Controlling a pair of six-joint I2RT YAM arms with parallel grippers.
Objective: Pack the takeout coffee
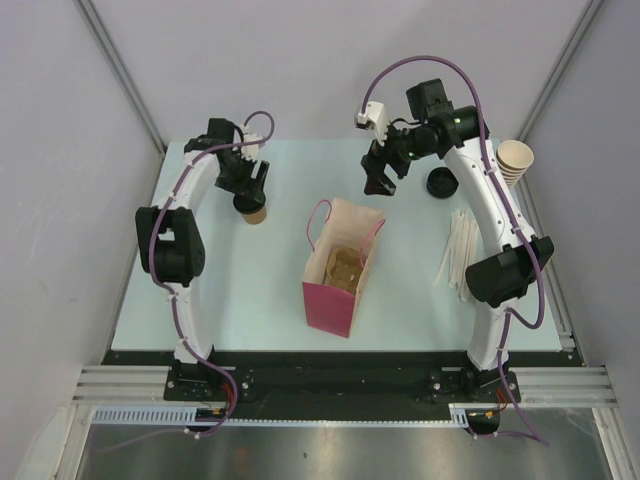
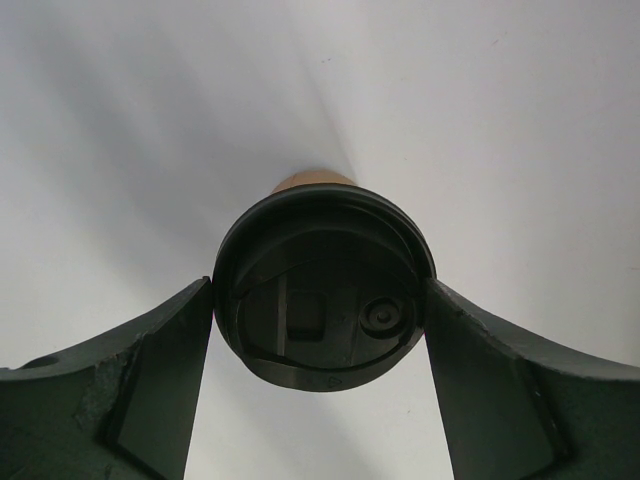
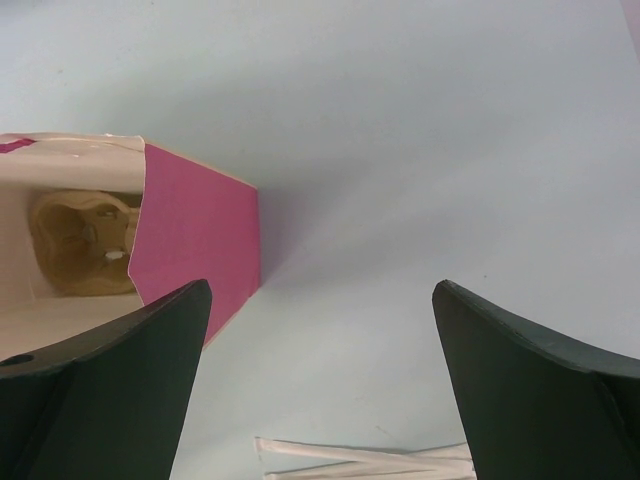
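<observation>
We see a pale table point(image 1: 200, 300) with a pink bag point(image 1: 330, 305) standing open at its middle, a pulp carrier point(image 1: 343, 268) in its bottom. Our left gripper point(image 1: 250, 192) reaches down at the far left, its fingers pressed against both sides of the black lid of the coffee point(image 1: 253, 210), which stands upright on the table, well apart from the bag. Our right gripper point(image 1: 379, 187) hangs wide open and empty just beyond the bag's far end. Straws point(image 1: 460, 250) lie at the right.
</observation>
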